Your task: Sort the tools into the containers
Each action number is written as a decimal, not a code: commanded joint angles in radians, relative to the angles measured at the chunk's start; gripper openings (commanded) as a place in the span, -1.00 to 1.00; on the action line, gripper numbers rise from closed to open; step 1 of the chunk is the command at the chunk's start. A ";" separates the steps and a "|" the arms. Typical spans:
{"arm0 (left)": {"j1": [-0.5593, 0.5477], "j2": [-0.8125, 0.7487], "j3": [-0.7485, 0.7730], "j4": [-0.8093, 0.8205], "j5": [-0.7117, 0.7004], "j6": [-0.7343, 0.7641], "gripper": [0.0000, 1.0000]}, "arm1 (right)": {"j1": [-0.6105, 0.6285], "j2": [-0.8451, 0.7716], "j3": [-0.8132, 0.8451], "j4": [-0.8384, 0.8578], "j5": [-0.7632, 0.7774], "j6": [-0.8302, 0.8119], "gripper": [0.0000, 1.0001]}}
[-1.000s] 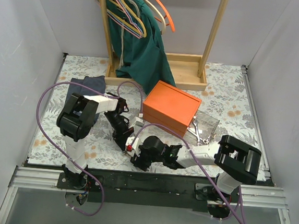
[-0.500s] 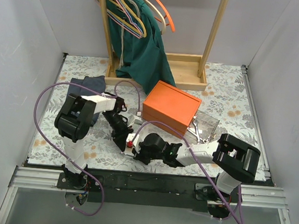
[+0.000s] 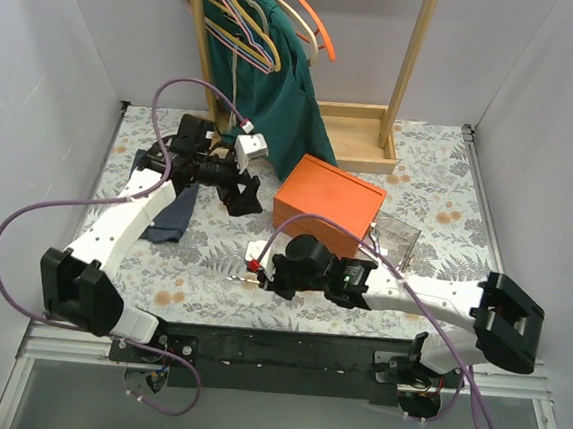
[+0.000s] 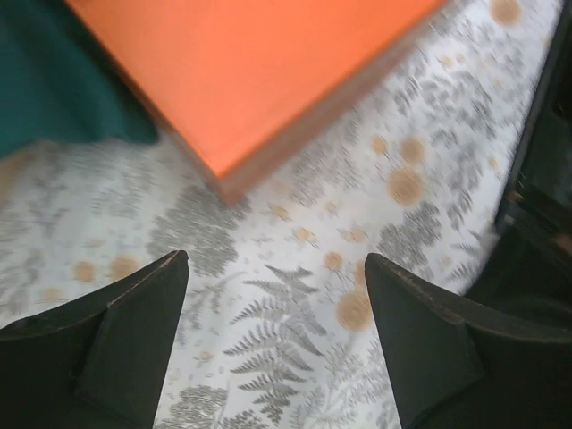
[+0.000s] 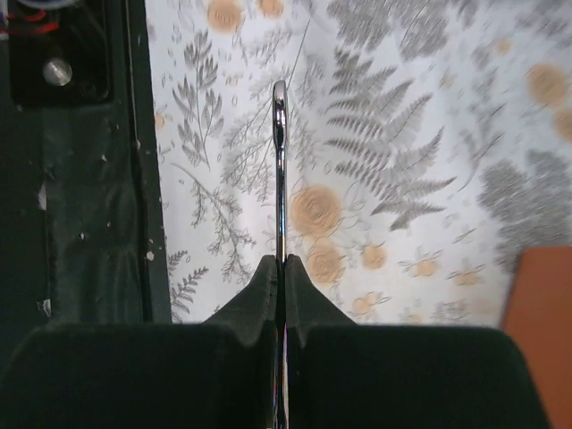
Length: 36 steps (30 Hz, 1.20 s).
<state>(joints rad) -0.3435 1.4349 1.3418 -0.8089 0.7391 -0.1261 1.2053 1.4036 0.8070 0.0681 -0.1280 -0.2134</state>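
My right gripper hovers over the near middle of the floral table, shut on a thin silver wrench that sticks out edge-on past its fingertips toward the table's left side. My left gripper hangs open and empty just left of the orange box, with only tablecloth between its fingers. A clear drawer stands pulled out at the box's right side, and silver wrenches lie at its near edge.
A wooden clothes rack with coloured hangers and a green garment stands at the back. A dark blue cloth lies under the left arm. Purple cables loop above both arms. Grey walls close in the sides.
The two grippers were together at the near middle. The left gripper has opened and swung away to the back beside the orange box. The right gripper has shut on the wrench.
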 commanded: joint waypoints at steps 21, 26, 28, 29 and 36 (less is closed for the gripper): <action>-0.002 0.004 -0.090 0.413 -0.541 -0.305 0.68 | -0.999 -0.567 0.183 -0.378 0.028 0.103 -0.97; 0.005 0.051 -0.072 0.415 -0.575 -0.349 0.71 | -1.136 -0.611 0.124 -0.451 0.005 0.241 -0.97; 0.008 0.047 -0.069 0.416 -0.575 -0.356 0.71 | -1.168 -0.611 0.104 -0.462 0.004 0.267 -0.97; 0.008 0.042 -0.070 0.416 -0.578 -0.356 0.72 | -1.194 -0.603 0.100 -0.476 -0.013 0.287 -0.97; 0.009 -0.019 -0.115 0.415 -0.570 -0.351 0.72 | -1.283 -0.532 0.026 -0.493 -0.107 0.344 -0.97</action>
<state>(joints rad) -0.3412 1.4914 1.2518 -0.4114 0.1753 -0.4706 -0.0620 0.8444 0.8619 -0.4473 -0.1585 0.0654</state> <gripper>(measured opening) 0.858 0.043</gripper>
